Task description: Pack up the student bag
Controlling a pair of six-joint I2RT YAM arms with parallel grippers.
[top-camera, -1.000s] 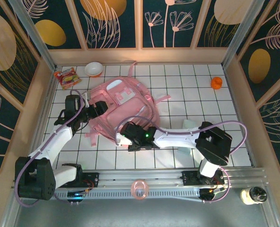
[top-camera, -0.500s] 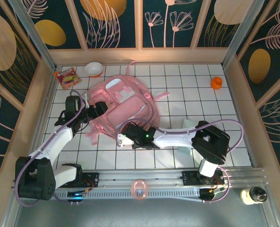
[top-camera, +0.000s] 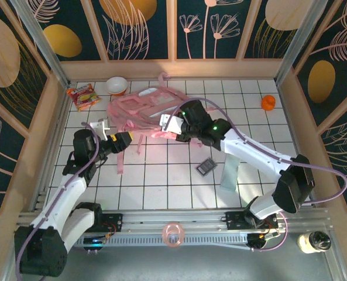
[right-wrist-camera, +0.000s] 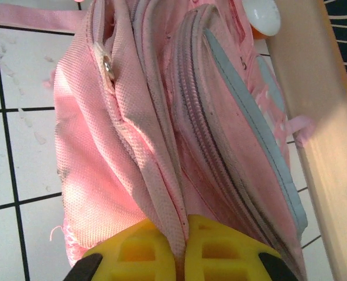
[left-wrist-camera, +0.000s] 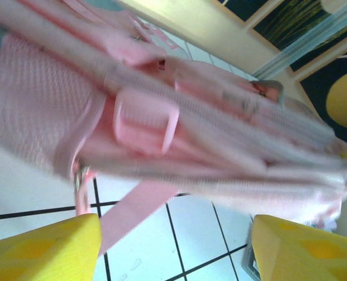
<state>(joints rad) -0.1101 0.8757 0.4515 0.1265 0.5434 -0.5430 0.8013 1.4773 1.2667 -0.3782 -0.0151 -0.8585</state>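
- Right gripper (right-wrist-camera: pixel 182 243), clamped on a fold of the student bag (top-camera: pixel 141 108), props it up by the table's (top-camera: pixel 249 111) far edge.
- Left gripper (left-wrist-camera: pixel 173 243), jaws apart, faces it, likely to assist.

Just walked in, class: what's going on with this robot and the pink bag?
The right gripper is shut on a fold of the student bag, holding it bunched near the far edge of the table. The left gripper is open beside the bag, gripping nothing. A small dark item lies nearby.

Left tool (top-camera: pixel 124 140), centre-left, stands with jaws apart. Right tool (top-camera: pixel 168 125), upper centre, is clamped tight, arm outstretched.
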